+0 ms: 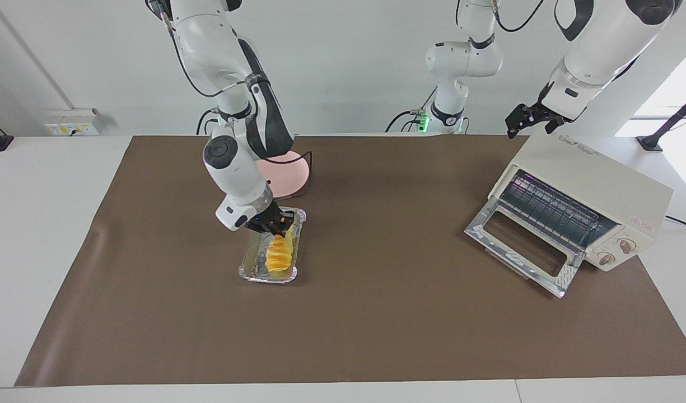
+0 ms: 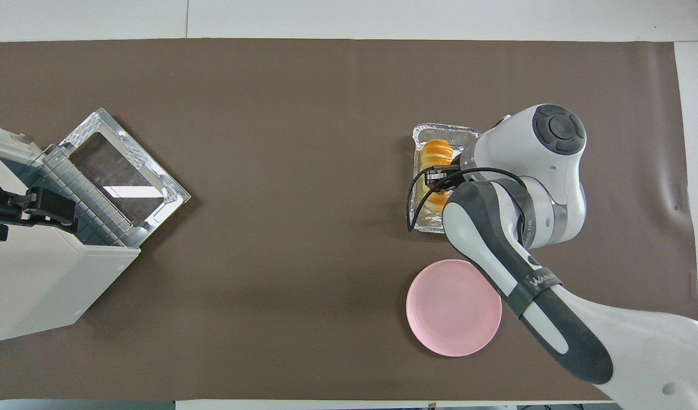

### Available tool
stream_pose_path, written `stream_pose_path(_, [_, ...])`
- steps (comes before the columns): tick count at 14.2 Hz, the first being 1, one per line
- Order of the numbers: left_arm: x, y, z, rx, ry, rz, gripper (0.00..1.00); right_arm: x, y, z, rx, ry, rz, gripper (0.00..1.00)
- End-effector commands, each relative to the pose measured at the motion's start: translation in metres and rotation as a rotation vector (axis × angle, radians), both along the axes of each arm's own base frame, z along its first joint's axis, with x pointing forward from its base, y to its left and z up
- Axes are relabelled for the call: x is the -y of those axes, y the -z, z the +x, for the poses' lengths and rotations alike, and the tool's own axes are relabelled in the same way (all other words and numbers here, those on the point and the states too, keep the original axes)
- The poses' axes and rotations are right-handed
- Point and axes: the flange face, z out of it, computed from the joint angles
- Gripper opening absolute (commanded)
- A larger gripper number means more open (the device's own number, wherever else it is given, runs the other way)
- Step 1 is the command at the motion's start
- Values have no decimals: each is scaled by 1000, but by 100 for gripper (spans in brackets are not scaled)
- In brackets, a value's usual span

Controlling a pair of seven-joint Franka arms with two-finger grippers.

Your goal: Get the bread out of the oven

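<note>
The bread (image 1: pixel 278 255) sits in the foil tray (image 1: pixel 253 267), our right gripper (image 1: pixel 276 228) pinched around the bread's middle.
The facing view shows that grip; overhead, our gripper shows across the bread. Our left gripper (image 1: pixel 530 121) waits wide open over the oven (image 1: pixel 600 190).

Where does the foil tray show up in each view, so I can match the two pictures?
Facing view: foil tray sits left of centre, below the pink plate.
Overhead view: foil tray sits right of centre, above the pink plate.
Shared landmark: the pink plate, nearer to the robots than the tray.
</note>
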Motion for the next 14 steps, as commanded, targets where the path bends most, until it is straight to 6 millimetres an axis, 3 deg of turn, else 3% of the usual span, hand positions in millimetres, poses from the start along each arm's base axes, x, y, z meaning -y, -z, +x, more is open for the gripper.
stream_pose_path(1, [-3,-4,-3,13,1,13,100,7,-67,-30,-28,-15,-9,0])
stream_pose_path(3, [-3,-4,-3,13,1,13,100,10,-72,-68,-141,-22,-39,0])
stream_pose_path(5, [-3,-4,-3,13,1,13,100,19,-50,-117,-213,-28,-69,0])
stream_pose_path(7, [-3,-3,-3,12,1,13,100,15,-31,-152,-246,-50,-91,0])
stream_pose_path(11, [-3,-4,-3,13,1,13,100,18,0,-191,-232,-58,-107,0])
stream_pose_path(14, [-3,-4,-3,13,1,13,100,16,22,-205,-198,-60,-111,0])
